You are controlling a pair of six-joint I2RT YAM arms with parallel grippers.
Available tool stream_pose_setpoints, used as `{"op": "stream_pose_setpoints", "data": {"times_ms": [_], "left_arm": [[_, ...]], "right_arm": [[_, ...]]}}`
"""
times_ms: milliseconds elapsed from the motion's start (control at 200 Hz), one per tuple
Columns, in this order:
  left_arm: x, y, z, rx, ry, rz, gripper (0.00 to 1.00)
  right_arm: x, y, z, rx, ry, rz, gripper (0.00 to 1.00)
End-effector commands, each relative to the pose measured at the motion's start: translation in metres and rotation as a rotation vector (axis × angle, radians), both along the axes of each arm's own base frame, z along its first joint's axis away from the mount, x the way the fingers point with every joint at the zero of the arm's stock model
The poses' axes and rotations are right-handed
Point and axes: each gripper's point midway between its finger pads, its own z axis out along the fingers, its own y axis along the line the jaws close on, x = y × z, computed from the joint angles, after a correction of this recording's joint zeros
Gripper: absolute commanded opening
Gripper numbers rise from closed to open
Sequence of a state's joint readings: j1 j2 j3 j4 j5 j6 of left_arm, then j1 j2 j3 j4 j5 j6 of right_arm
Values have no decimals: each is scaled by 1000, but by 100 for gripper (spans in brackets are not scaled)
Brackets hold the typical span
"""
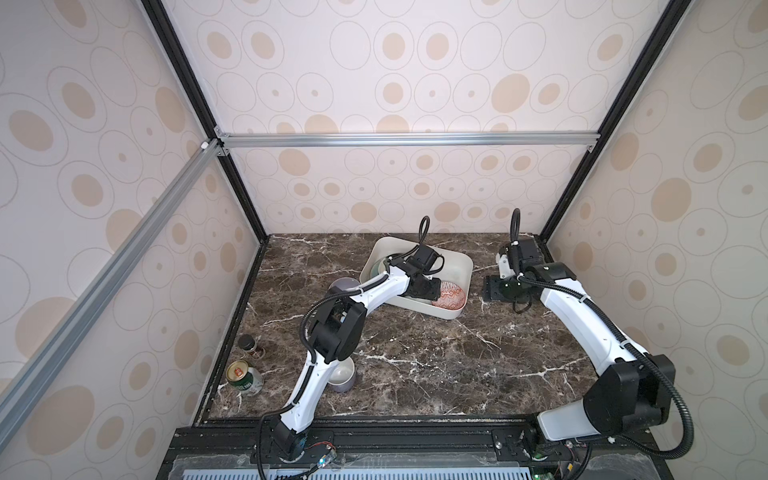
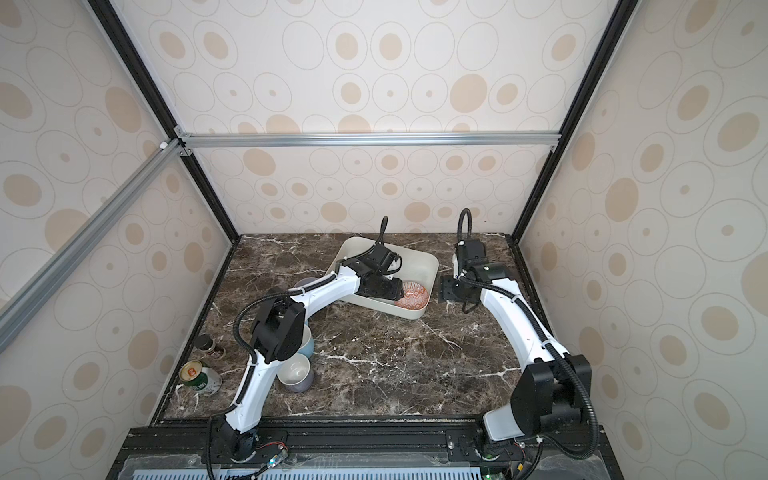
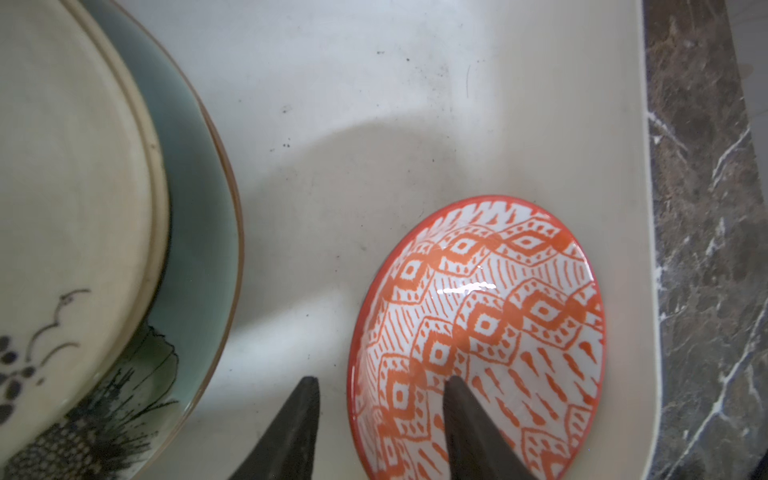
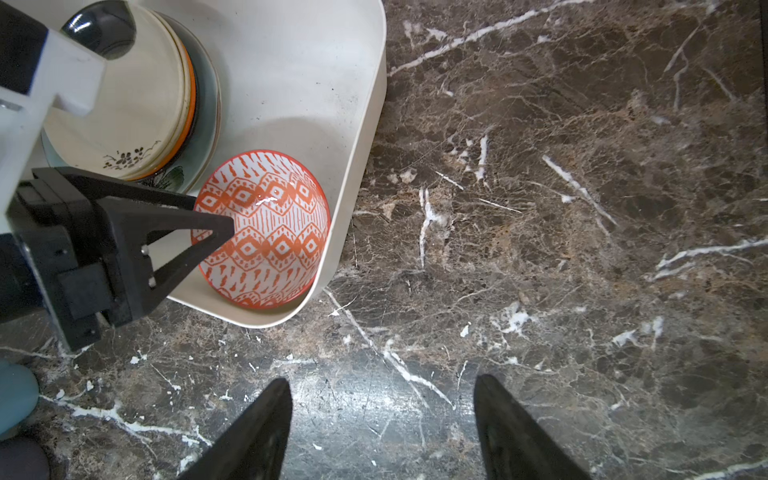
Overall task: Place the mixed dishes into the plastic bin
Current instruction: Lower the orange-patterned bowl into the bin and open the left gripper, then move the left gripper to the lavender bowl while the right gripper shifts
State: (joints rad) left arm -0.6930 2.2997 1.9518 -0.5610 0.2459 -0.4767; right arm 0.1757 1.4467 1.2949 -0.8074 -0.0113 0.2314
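Pulling out carelessly looked like the risk: the left pincer (image 3: pixel 381 382) stood parted astride the rim of the orange-and-white patterned ceramic bowl (image 3: pixel 490 316), which sat in a corner of the shallow white plastic bin (image 3: pixel 415 104), so one finger could hook it. Right pincer (image 4: pixel 382 380) hung wide, empty, over the marble counter (image 4: pixel 582 208). The left arm hid most of the light-blue mug (image 2: pixel 308 343).

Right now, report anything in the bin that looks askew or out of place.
The orange-patterned bowl appears tipped, leaning in a corner of the plastic bin instead of sitting flat. The left gripper, jaws apart, straddles its rim. The stacked plates beside it look level.
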Motion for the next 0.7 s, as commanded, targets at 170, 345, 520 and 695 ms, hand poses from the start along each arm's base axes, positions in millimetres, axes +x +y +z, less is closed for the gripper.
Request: {"op": "stream_pose_setpoints", "data": {"times_ms": [170, 345, 520, 695], "left_arm": [[18, 15, 83, -34, -161, 12, 64], [23, 75, 120, -12, -238, 104, 65], [11, 181, 127, -12, -257, 303, 66], [-14, 277, 112, 18, -232, 491, 70]], "right_arm": [[-4, -3, 19, 3, -41, -10, 73], [-1, 9, 26, 57, -51, 22, 74], [1, 57, 19, 166, -26, 154, 100], [-1, 128, 8, 207, 23, 311, 100]]}}
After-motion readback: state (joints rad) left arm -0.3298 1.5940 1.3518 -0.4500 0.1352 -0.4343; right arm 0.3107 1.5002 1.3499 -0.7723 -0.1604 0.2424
